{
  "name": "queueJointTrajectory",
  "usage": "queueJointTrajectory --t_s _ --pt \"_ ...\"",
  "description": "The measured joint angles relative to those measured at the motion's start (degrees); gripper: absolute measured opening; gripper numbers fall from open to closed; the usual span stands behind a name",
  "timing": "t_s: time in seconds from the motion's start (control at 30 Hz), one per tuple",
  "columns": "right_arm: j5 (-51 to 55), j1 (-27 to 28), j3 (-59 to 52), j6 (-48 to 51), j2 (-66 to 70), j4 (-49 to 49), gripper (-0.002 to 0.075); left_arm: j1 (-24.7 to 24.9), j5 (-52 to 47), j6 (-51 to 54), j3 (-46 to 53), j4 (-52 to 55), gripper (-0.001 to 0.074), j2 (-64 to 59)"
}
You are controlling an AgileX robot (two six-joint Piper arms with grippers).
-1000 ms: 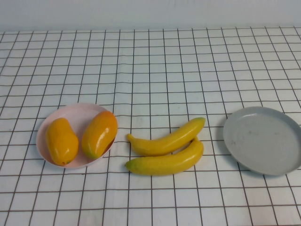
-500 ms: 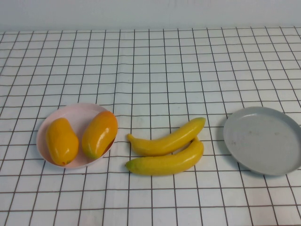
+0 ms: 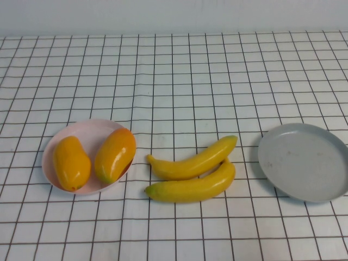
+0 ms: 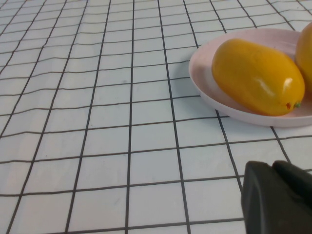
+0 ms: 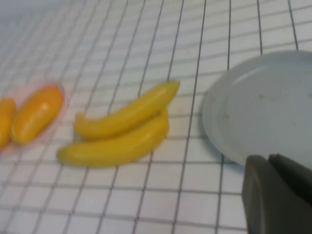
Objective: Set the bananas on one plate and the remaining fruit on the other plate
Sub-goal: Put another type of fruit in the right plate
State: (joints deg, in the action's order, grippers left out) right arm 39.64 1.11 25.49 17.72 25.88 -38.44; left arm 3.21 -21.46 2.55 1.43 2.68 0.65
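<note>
From the high view, both mango-ish fruits (image 3: 92,157) are sitting in the pink plate (image 3: 87,129) on the left, the two bananas (image 3: 191,169) lie side by side touching on the checked cloth (image 3: 174,81) in the middle, and the grey plate (image 3: 304,161) is off to the right with nothing in it. Left wrist view: the left gripper (image 4: 277,200) is pressed together, holding nothing, near the pink plate's rim. Right wrist view: the right gripper (image 5: 278,195) is also closed up and holding nothing, close to the grey plate, bananas beyond it.
</note>
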Motion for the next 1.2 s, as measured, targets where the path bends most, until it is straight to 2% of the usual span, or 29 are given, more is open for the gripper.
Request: queueJointTrajectory --t_s 0.2,0.37,0.43,0.53,0.63,0.73,0.93,1.1,1.2 --pt "16.0 0.0 15.1 12.3 18.3 5.7 -0.0016 0.0 0.0 0.0 0.0 0.0 -0.0004 0.0" --pt "18.1 0.0 20.8 18.9 27.6 6.2 -0.0014 0.0 0.0 0.0 0.0 0.0 -0.0004 0.0" --pt "18.1 0.0 22.0 20.3 30.2 6.4 0.0004 0.0 0.0 0.0 0.0 0.0 -0.0004 0.0" --pt "18.0 -1.9 23.8 22.6 33.8 7.1 0.0085 0.0 0.0 0.0 0.0 0.0 -0.0004 0.0" --pt "17.0 -7.9 25.1 23.9 37.4 9.6 0.0237 0.0 0.0 0.0 0.0 0.0 -0.0004 0.0" --pt "14.9 -15.5 26.6 24.4 40.8 15.1 0.0326 0.0 0.0 0.0 0.0 0.0 -0.0004 0.0" --pt "11.1 -30.6 30.4 24.4 49.9 28.9 0.0360 0.0 0.0 0.0 0.0 0.0 -0.0004 0.0" --pt "9.5 -37.0 35.6 24.4 59.4 34.1 0.0370 0.0 0.0 0.0 0.0 0.0 -0.0004 0.0" --pt "9.1 -38.9 39.5 24.4 64.7 34.6 0.0415 0.0 0.0 0.0 0.0 0.0 -0.0004 0.0"
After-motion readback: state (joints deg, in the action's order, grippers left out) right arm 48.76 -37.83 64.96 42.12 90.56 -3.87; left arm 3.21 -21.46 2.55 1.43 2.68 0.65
